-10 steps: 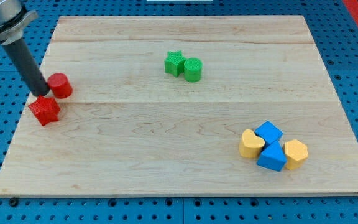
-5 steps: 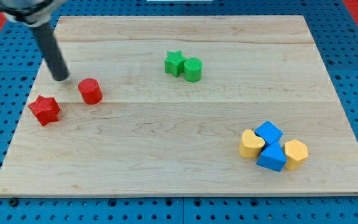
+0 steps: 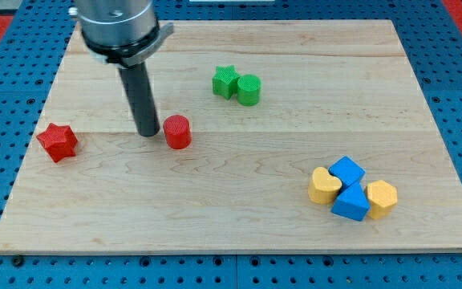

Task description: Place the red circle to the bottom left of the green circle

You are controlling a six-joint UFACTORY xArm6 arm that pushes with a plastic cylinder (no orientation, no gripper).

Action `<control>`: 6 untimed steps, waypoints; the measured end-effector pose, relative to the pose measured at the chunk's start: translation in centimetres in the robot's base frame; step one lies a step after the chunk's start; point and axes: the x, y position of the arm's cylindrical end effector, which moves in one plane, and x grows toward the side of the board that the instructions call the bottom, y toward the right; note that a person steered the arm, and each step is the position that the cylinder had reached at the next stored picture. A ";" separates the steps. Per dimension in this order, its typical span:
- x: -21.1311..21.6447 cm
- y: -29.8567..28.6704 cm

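Observation:
The red circle (image 3: 177, 132) stands on the wooden board left of centre. My tip (image 3: 147, 132) is just to its left, close beside it. The green circle (image 3: 249, 89) stands higher up and to the right, touching a green star (image 3: 225, 82) on its left. The red circle lies down and to the left of the green circle, about a hand's width off.
A red star (image 3: 58, 141) lies near the board's left edge. At the lower right a cluster holds a blue cube (image 3: 347, 172), a blue triangle (image 3: 350, 203), a yellow heart (image 3: 323, 185) and a yellow hexagon (image 3: 382, 197).
The red circle has slid right from beside the red star towards the board's middle. My rod has moved right with it and now stands at its left side.

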 end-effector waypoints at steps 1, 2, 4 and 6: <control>1.4 1.6; 2.3 5.0; 0.0 9.7; -1.4 11.4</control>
